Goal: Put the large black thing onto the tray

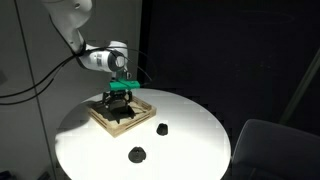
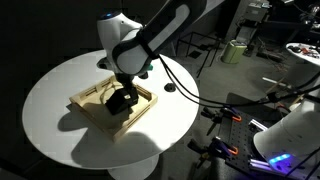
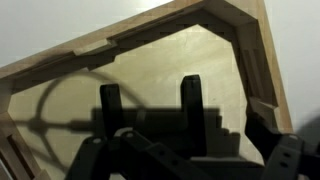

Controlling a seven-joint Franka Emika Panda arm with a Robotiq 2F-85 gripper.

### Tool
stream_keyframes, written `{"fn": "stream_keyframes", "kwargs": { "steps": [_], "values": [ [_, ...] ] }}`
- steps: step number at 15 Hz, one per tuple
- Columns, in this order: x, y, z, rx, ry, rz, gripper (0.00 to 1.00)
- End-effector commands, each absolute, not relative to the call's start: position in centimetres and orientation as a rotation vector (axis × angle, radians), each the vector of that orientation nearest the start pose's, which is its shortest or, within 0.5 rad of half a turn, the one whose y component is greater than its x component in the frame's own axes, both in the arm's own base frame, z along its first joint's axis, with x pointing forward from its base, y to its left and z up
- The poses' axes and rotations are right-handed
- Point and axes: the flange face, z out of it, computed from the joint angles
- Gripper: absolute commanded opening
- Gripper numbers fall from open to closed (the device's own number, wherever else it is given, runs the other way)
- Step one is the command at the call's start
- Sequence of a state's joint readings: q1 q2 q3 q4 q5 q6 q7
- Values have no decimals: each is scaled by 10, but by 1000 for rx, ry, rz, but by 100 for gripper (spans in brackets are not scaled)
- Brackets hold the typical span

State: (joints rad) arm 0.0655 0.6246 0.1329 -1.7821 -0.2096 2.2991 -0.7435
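Observation:
The large black thing [image 1: 120,104], an open frame with legs, is under my gripper [image 1: 120,93] just over the floor of the tray [image 1: 100,118], a shallow square light-tan wooden tray. Both exterior views show this: the black thing [image 2: 122,100] sits inside the rim of the tray [image 2: 90,110], below the gripper [image 2: 128,84]. In the wrist view the black thing [image 3: 150,140] fills the bottom edge between the fingers of the gripper [image 3: 180,150], two of its legs pointing at the tray [image 3: 180,50] floor and casting a shadow there. The gripper is fully open.
Two small black items lie on the round white table [image 1: 190,130]: a round lump [image 1: 160,127] and a flatter blob [image 1: 137,154], both in front of the tray. Cables hang from the arm near the table's edge [image 2: 180,80]. Dark surroundings ring the table.

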Motion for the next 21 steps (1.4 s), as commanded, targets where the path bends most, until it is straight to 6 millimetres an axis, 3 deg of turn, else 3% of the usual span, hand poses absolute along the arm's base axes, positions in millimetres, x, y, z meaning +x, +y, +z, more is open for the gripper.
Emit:
{"fn": "stream_keyframes", "kwargs": {
  "steps": [1, 5, 10, 15, 18, 21],
  "values": [
    [641, 116, 218, -2805, -1547, 144, 100],
    [638, 112, 239, -2890, -1357, 100, 100],
    [644, 109, 260, -3016, -977, 57, 100],
    [642, 102, 262, -3118, -571, 71, 100],
    [651, 102, 256, -3128, -391, 108, 100],
    [648, 103, 262, -3106, -233, 166, 100]
  ]
}}
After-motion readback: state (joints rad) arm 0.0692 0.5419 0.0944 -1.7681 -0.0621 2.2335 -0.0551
